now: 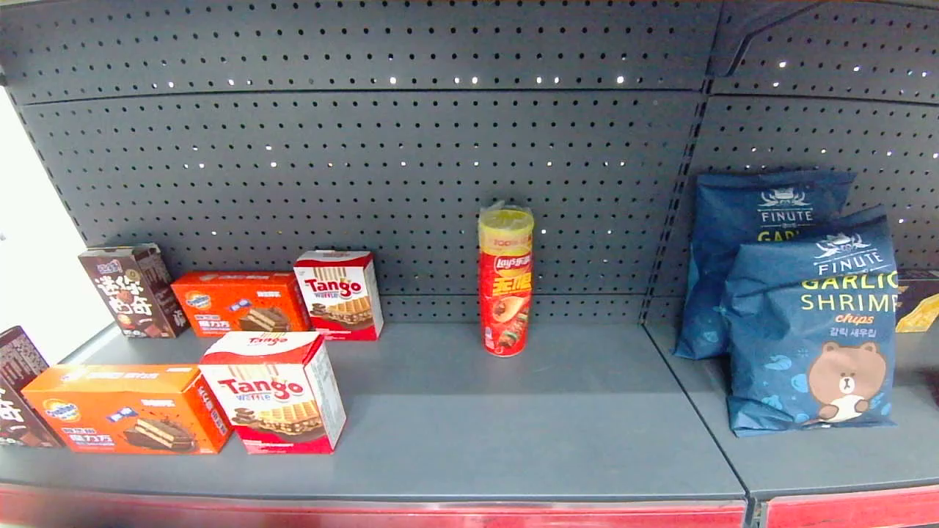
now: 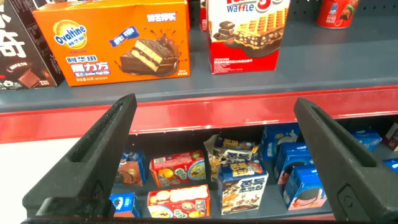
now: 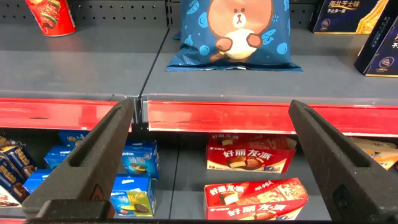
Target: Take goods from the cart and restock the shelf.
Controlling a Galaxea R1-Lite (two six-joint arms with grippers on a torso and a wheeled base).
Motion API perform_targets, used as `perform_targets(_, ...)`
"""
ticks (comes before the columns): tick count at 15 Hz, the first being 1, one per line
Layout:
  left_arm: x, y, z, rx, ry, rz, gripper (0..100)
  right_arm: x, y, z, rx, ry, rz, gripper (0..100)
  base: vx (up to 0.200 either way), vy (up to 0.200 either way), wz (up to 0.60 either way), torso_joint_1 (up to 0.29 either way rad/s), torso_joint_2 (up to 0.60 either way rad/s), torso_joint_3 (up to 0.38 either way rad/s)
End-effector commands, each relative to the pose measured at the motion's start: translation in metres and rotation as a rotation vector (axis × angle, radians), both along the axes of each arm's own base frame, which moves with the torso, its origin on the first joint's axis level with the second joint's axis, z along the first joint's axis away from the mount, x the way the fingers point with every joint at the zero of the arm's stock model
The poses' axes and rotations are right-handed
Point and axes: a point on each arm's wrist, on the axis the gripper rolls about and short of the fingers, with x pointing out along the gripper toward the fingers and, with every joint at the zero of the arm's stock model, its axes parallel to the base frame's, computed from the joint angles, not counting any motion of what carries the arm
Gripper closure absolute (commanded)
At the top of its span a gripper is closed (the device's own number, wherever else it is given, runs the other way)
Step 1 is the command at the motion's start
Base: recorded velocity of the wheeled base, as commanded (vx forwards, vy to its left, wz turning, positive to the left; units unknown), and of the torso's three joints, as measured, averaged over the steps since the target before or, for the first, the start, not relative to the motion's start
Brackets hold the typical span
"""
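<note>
The dark grey metal shelf (image 1: 513, 440) runs across the lower half of the head view, and it is only partly stocked. A tall red cylindrical crisp can with a yellow lid (image 1: 505, 282) stands upright alone at the centre, near the perforated back panel. At lower left, a red-and-white wafer box (image 1: 279, 392) stands just beside an orange cardboard cake box (image 1: 128, 407), with a second row of like boxes behind them. At the right, 2 dark blue foil crisp bags (image 1: 810, 330) lean one in front of the other.

The left claw (image 2: 214, 106) is spread wide and holds nothing. It is in front of the shelf's red front strip (image 2: 249, 109), below the orange box. The right claw (image 3: 211, 104) is likewise wide and empty, below the front blue bag.

As both claws are empty, the step in hand is judged to be fetching the next item from the cart. A grip across an item's narrow sides is advised, so that its face can be set forward. The bare stretches on either side of the can are judged the best places. The item should be lifted well above the red strip and lowered flat. The can should be given room, since a tall narrow tube is easily toppled.
</note>
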Motion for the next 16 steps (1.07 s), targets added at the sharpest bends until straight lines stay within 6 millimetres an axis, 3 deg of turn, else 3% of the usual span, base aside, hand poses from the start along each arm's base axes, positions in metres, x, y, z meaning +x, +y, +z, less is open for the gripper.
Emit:
perform_targets(1,0.0000,0.0000,0.0000,0.000,0.000,0.000,0,0.0001,0.0000,0.0001,-0.001,0.000,0.001,0,0.000,0.000,0.00,0.000,0.00,0.000)
perform_targets(11,0.0000,0.0000,0.0000,0.001,0.000,-0.001,0,0.0001,0.0000,0.0000,-0.001,0.002,0.001,0,0.000,0.000,0.00,0.000,0.00,0.000)
perform_targets(16,0.0000,0.0000,0.0000,0.001,0.000,-0.001,0,0.0001,0.0000,0.0001,-0.001,0.000,0.001,0,0.000,0.000,0.60,0.003,0.00,0.001)
